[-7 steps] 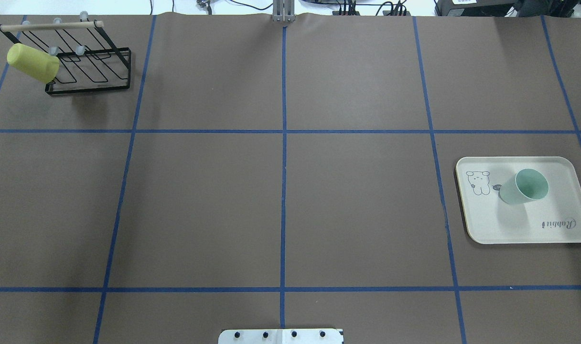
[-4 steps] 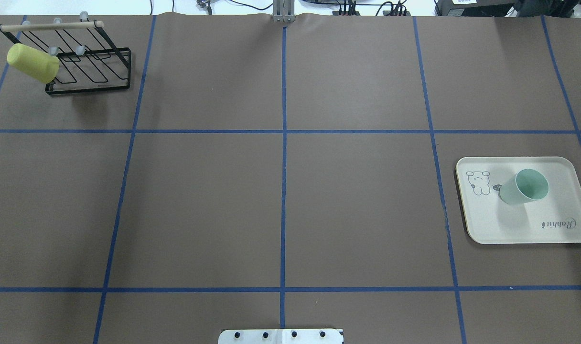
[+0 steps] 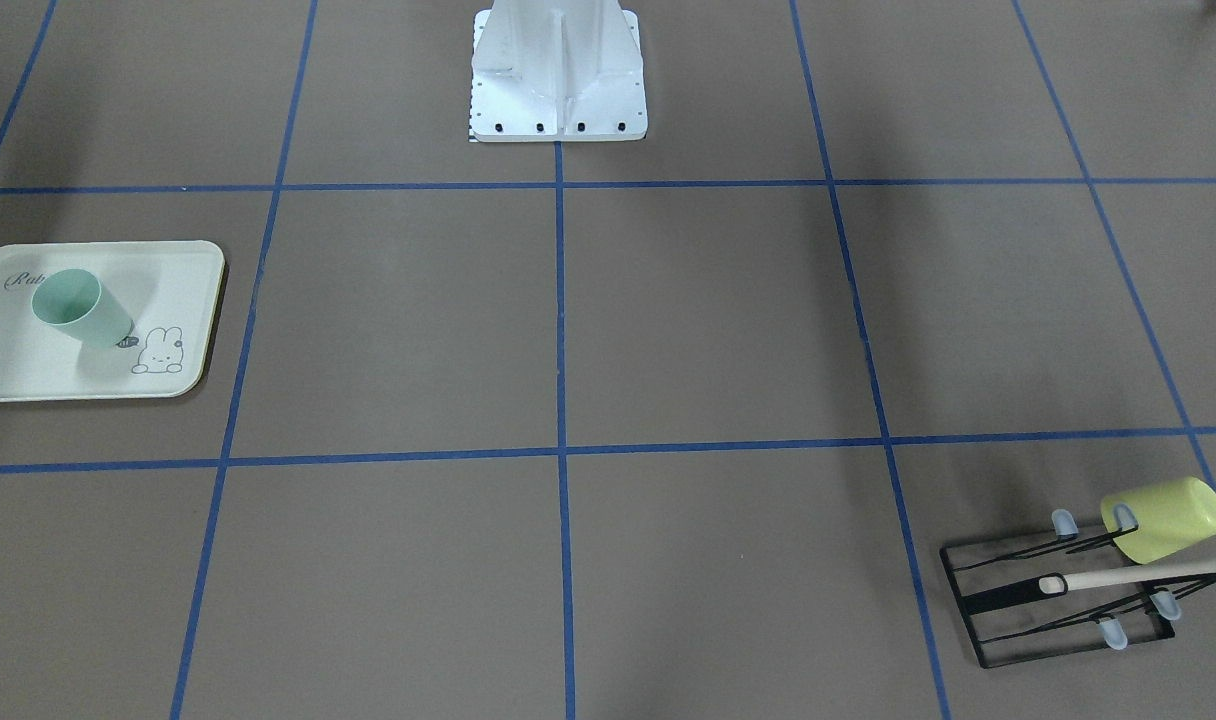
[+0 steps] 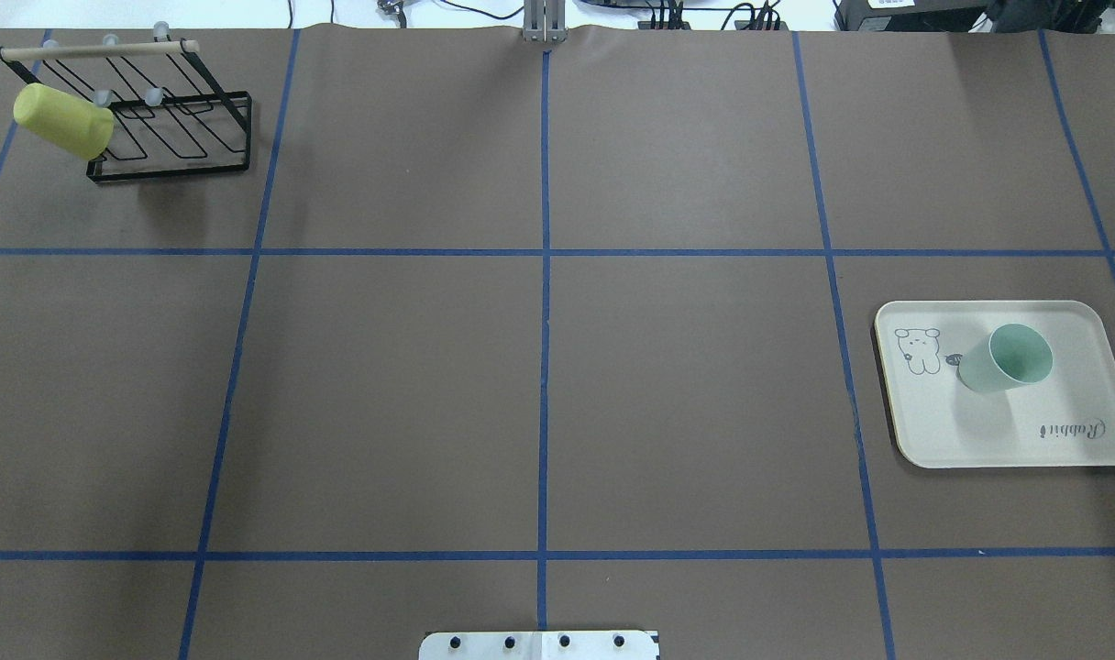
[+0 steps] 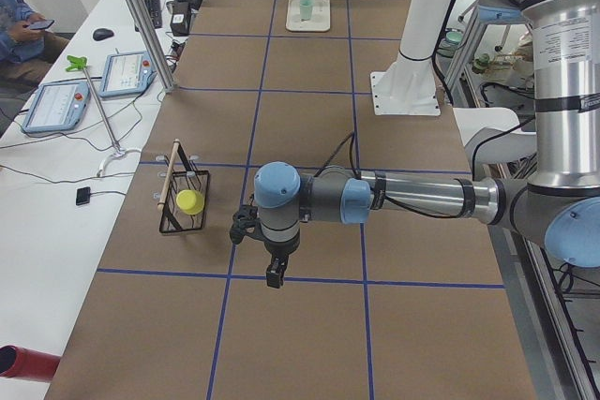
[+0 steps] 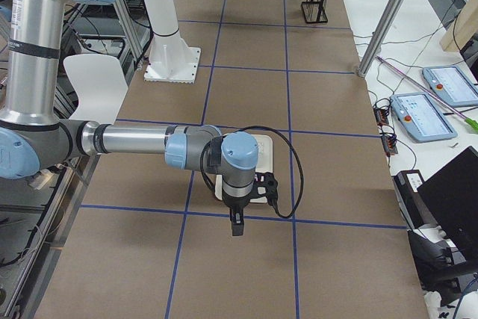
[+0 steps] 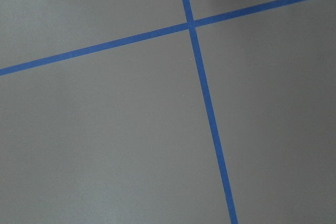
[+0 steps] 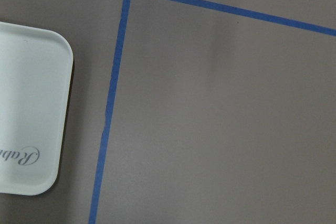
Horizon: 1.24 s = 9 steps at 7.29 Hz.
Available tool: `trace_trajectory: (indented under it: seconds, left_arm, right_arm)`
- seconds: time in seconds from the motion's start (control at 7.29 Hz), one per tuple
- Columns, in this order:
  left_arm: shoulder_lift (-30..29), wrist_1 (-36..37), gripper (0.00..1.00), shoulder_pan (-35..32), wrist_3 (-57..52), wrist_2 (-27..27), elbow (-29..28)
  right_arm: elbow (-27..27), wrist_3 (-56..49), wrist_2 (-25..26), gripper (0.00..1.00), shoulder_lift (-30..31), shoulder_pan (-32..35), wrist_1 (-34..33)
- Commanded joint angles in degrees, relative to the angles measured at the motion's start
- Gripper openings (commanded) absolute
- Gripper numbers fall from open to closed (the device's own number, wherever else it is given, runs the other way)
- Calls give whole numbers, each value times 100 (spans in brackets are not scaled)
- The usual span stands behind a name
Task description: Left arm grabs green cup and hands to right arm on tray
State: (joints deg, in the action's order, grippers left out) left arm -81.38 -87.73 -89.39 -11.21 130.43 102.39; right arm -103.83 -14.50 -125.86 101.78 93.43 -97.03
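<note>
The green cup [image 4: 1007, 359] stands upright on the cream tray [image 4: 998, 431], beside the bunny drawing; it also shows in the front view [image 3: 78, 308] and, far off, in the left side view [image 5: 306, 10]. The left gripper [image 5: 273, 276] shows only in the left side view, pointing down above bare table near the rack, far from the cup. The right gripper [image 6: 237, 227] shows only in the right side view, pointing down just in front of the tray [image 6: 267, 156]. I cannot tell whether either is open or shut. A corner of the tray [image 8: 31, 103] shows in the right wrist view.
A yellow-green cup [image 4: 62, 119] hangs on a black wire rack [image 4: 182, 137] at the table's far left corner. The robot's white base [image 3: 558, 80] stands at the near middle edge. Blue tape lines grid the brown table.
</note>
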Motion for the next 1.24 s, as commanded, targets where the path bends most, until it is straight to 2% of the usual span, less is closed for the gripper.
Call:
trace_trajectory:
  seconds: [0.0, 1.1]
  left_arm:
    - [0, -7, 100, 0, -4, 0, 18]
    - [-9, -42, 100, 0, -4, 0, 62]
  right_arm:
    - [-5, 0, 0, 100, 0, 0, 9]
    - [-41, -18, 0, 100, -18, -79, 9]
